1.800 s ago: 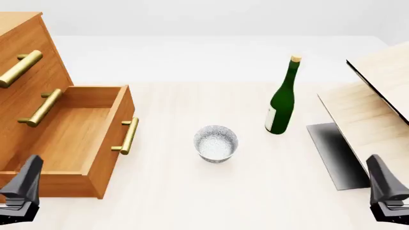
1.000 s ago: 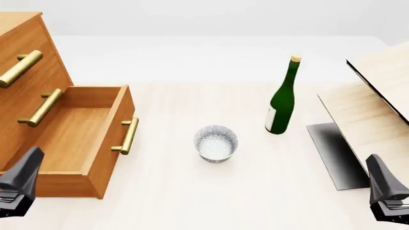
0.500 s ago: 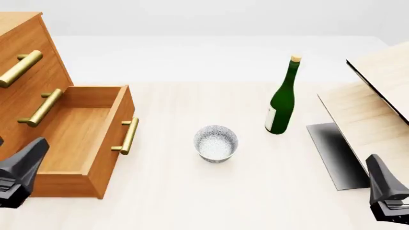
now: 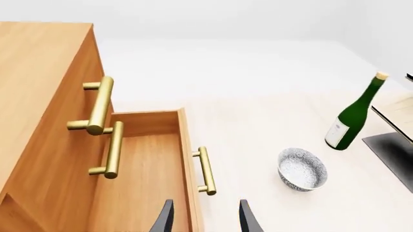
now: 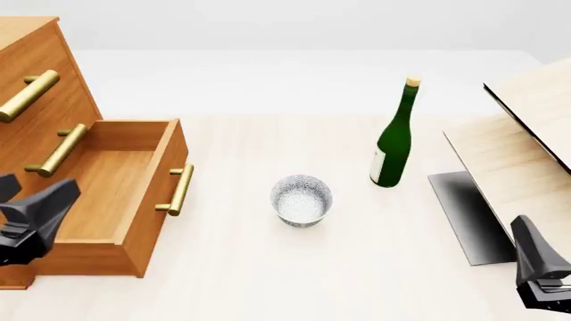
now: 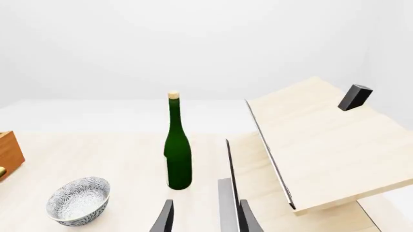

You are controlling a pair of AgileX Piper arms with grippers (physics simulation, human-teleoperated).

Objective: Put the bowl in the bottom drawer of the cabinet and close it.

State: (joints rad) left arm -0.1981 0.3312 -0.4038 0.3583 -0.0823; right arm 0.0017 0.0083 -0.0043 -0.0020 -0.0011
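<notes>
While open, bottom drawer (image 5: 98,194) holds nothing

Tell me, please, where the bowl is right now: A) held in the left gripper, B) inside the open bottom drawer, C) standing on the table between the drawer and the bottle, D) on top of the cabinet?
C: the bowl stands on the table, between the open bottom drawer and the bottle, held by neither gripper.

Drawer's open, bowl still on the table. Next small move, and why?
Probably swing the left hand right, toward the bowl. The bottom drawer already stands open and bare, the bowl sits upright on the table beside it, and both hands are open and hold nothing. The left is nearer the drawer than the right hand.
</notes>
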